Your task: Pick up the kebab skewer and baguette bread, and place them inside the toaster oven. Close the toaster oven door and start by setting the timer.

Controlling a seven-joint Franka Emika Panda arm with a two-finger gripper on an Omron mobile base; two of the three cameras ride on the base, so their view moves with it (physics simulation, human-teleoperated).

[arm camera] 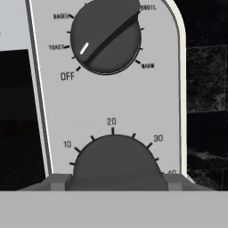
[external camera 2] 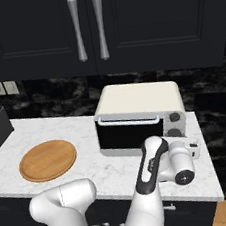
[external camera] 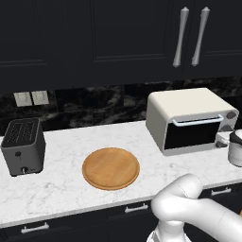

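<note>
- Hand view: gripper straddles the timer knob on the toaster oven; whether its fingers are pinching it cannot be told.
- Seat both fingers squarely, then twist past the minute marks; avoid the mode knob above.

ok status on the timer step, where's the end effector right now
End effector at the lower timer knob, fingertips either side of it. Toaster oven door closed. Mode knob pointer between toast and off. Nothing in the way.
</note>
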